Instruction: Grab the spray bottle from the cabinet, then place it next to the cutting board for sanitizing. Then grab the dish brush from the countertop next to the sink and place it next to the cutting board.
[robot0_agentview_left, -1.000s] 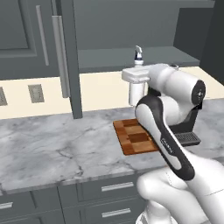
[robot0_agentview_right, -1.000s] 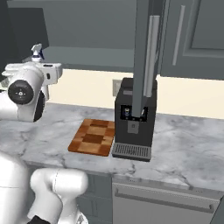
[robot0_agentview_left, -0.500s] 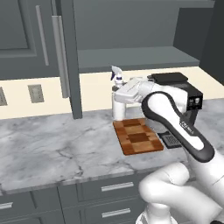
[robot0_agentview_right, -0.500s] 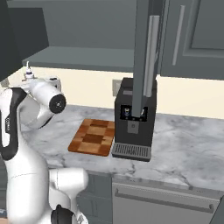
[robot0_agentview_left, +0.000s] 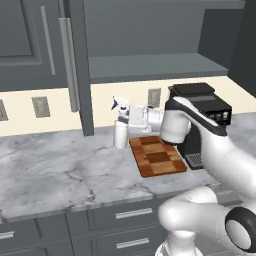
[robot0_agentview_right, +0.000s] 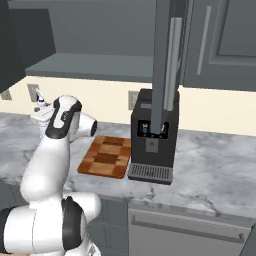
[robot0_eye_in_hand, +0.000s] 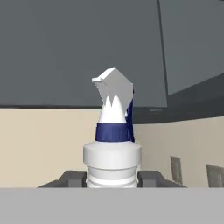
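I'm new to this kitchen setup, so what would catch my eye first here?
First, the big white arm, its gripper shut on the spray bottle, holding it upright just left of the cutting board. Next, the black coffee machine on the board's other side, under the open cabinet.

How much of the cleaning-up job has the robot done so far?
The spray bottle is already out of the open cabinet. Right now the gripper is shut on it, holding it upright just beside the cutting board, low over the countertop. It hasn't let go yet. Fetching the dish brush from near the sink is left.
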